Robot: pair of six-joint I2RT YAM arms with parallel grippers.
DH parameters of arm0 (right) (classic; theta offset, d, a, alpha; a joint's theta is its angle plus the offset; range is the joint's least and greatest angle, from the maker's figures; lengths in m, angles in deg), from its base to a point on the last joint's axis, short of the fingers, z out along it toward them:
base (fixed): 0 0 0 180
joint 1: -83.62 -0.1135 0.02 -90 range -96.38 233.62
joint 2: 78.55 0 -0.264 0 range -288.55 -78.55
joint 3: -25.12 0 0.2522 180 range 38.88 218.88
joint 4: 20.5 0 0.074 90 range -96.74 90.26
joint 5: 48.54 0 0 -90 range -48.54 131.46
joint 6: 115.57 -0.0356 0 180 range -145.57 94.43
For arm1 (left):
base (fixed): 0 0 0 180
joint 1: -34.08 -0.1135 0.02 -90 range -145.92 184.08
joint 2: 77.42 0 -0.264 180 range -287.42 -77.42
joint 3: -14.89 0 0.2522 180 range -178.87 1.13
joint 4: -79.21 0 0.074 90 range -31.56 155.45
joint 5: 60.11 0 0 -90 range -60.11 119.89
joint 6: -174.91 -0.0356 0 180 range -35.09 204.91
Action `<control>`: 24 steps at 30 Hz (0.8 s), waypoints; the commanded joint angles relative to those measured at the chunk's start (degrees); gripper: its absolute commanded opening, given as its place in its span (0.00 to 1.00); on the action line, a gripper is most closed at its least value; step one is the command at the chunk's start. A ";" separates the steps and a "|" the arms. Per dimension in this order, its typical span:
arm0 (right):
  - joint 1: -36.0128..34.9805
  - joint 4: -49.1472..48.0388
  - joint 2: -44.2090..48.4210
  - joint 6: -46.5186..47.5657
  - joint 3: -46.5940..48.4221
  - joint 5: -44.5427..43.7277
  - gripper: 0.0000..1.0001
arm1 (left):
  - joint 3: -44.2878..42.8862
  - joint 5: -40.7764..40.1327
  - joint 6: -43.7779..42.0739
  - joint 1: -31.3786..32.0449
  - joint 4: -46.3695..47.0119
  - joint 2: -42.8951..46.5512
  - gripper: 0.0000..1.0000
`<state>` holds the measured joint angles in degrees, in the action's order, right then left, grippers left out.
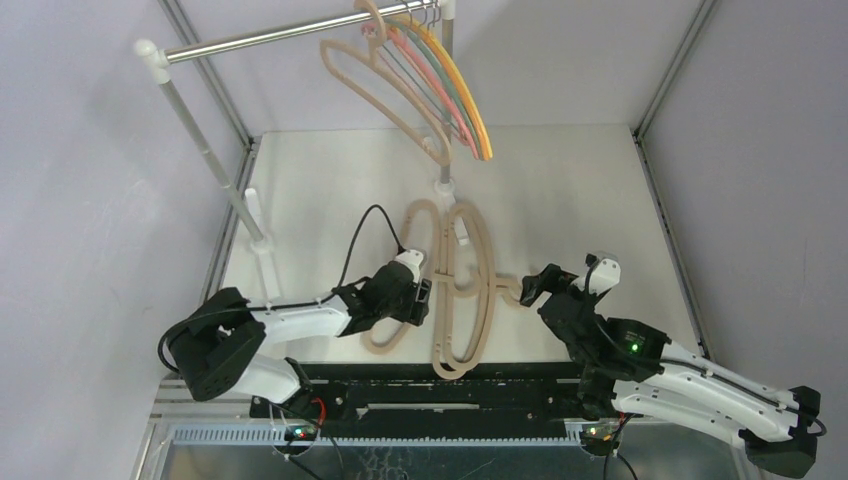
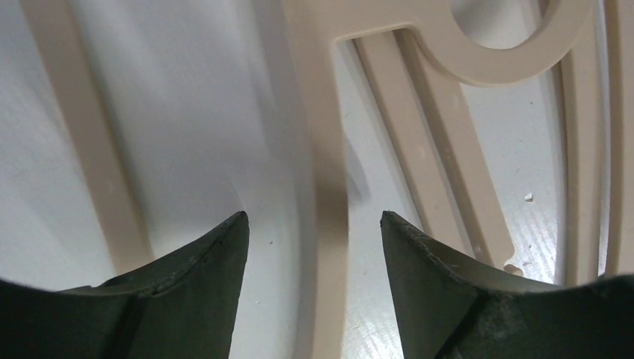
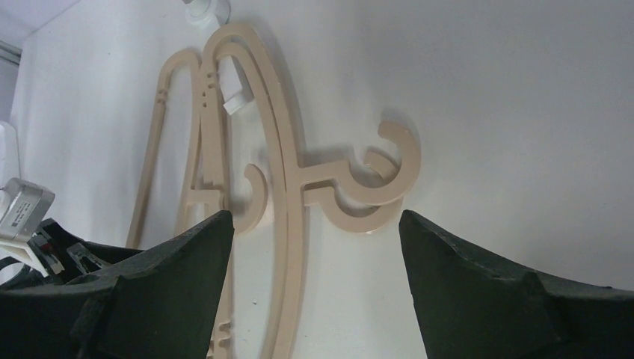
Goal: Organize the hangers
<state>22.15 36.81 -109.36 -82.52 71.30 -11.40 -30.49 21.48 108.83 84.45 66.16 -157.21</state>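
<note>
On the table (image 1: 330, 180), tan hangers (image 1: 478, 288) lie flat; more hangers (image 1: 462, 100) hang on the rail (image 1: 270, 38). The left tool (image 2: 310, 224) is partly open around one bar, so it likely needs to close next. The right tool (image 3: 314, 224) is open and empty by the hooks (image 3: 389, 172).

Top view: hooks of the hung hangers (image 1: 462, 95) cut by the upper edge; the left gripper (image 1: 424, 302) covers part of the tan hangers (image 1: 497, 290) lying on the table (image 1: 580, 200). Left wrist view: hanger bars cropped on every side, nearest bar blurred; their count indeterminate.
</note>
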 commanded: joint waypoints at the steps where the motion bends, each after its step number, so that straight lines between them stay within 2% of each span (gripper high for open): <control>1: 0.29 0.61 0.65 -1.07 -0.60 -1.23 0.89 | -1.21 -1.18 -1.01 1.89 1.66 -2.17 0.73; 4: 0.24 1.16 1.07 -1.42 -0.69 -1.25 0.89 | -1.29 -1.18 -0.75 2.22 1.66 -4.16 0.75; 6: 0.30 1.71 1.54 -1.73 -0.78 -1.36 0.89 | -1.82 -1.26 -0.45 2.42 0.46 -5.33 0.72; 15: 0.24 3.08 4.62 -2.69 -1.87 -1.90 0.90 | -5.21 -5.69 1.20 4.48 -8.17 -9.97 0.35; 16: 0.27 3.05 4.81 -2.79 -2.07 -1.83 0.91 | -5.09 -6.00 1.41 4.66 -8.32 -10.25 0.30; 18: 0.25 3.19 4.92 -2.90 -2.20 -1.58 0.99 | -4.83 -6.63 2.05 5.03 -8.44 -10.38 0.04; 19: 0.28 3.30 4.82 -2.83 -2.25 -1.47 1.00 | -4.59 -6.96 2.19 5.13 -8.38 -10.19 0.01; 24: 0.36 4.41 4.74 -3.39 -2.18 -1.24 1.00 | -4.27 -7.26 2.44 5.33 -8.70 -7.43 0.00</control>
<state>22.15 40.76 -104.75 -84.92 68.92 -11.99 -36.61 13.70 109.97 89.39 65.22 -165.03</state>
